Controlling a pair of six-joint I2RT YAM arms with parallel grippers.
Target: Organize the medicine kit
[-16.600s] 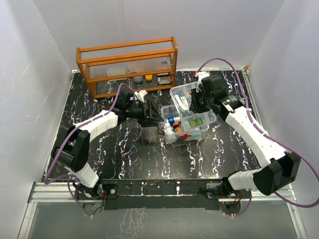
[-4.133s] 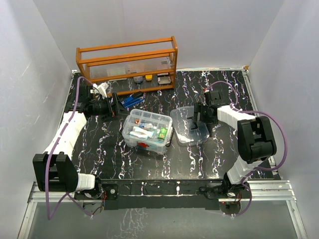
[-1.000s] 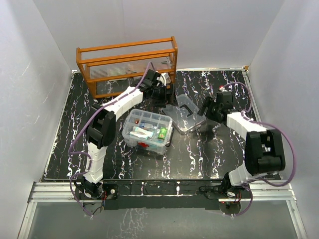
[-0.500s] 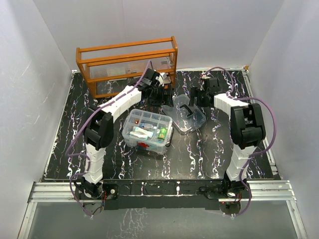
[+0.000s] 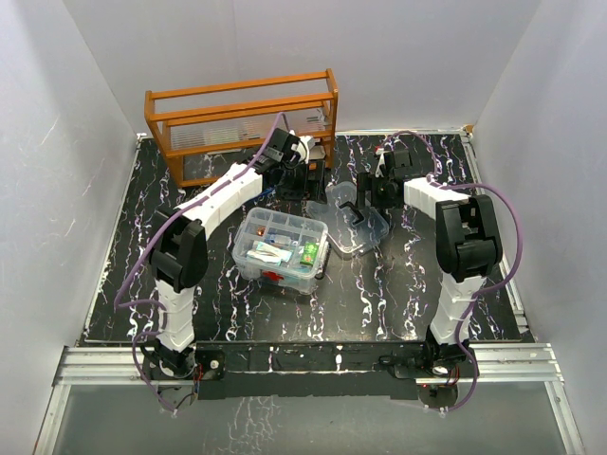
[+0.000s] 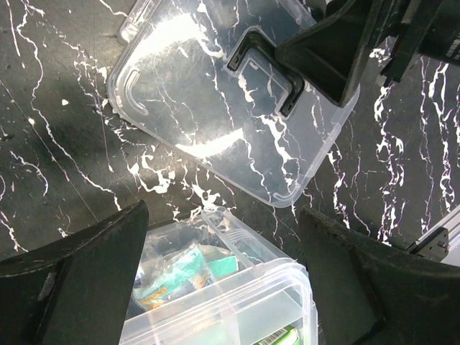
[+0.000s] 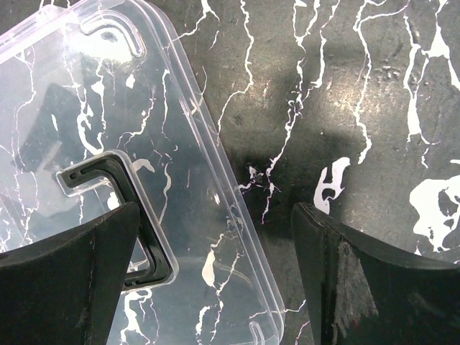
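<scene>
The medicine kit's clear box [image 5: 282,248] stands without its lid mid-table, red latch [image 5: 275,277] facing front, small packets lying in its divided tray [image 6: 237,305]. Its clear lid [image 5: 360,223] with the dark handle [image 5: 352,206] lies flat on the table to the right of the box. My left gripper [image 5: 302,180] hovers open behind the box; in the left wrist view the left gripper [image 6: 223,287] spans the box's back corner. My right gripper [image 5: 370,192] stands open over the lid's far end; the right gripper [image 7: 215,280] straddles the lid's edge [image 7: 215,172] beside the handle [image 7: 122,208], holding nothing.
An orange wooden rack [image 5: 242,118] stands at the back left, with small items [image 5: 283,149] under it. White walls close in the black marbled table [image 5: 190,284] on three sides. Only the right gripper is above the lid.
My right arm has swung from the lid's right side round to its back end and opened wider. The lid has shifted and turned slightly. The left arm has moved behind the box.
</scene>
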